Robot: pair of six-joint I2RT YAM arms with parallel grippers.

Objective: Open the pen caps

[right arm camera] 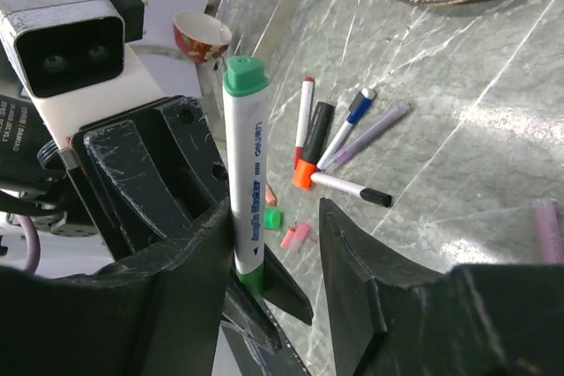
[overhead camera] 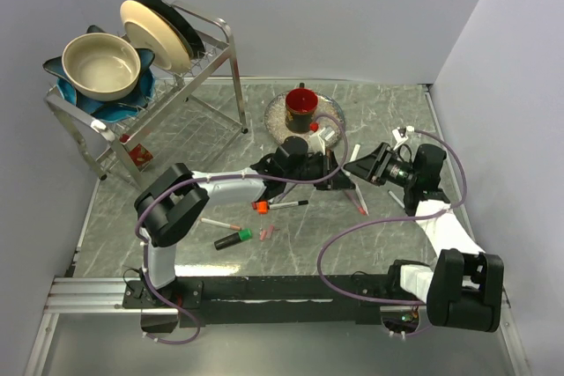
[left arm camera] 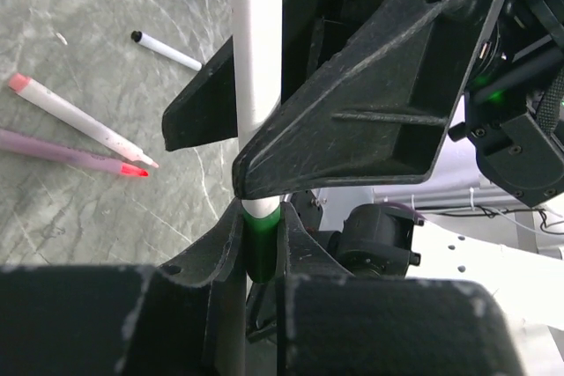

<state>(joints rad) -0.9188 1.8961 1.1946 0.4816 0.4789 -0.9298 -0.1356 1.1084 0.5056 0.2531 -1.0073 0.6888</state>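
Nearest, the left gripper (left arm camera: 261,239) is clenched on a white pen (right arm camera: 246,165) with green cap (right arm camera: 245,75); the right gripper (right arm camera: 275,217) is released. Walled grey marbled table (overhead camera: 388,112) holds a plate with a red mug at one o'clock.

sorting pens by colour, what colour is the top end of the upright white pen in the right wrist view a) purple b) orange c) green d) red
c, the top end of the pen is plainly green, as is its bottom end.

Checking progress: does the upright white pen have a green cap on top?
No, the green cap sits at the bottom of the white pen.
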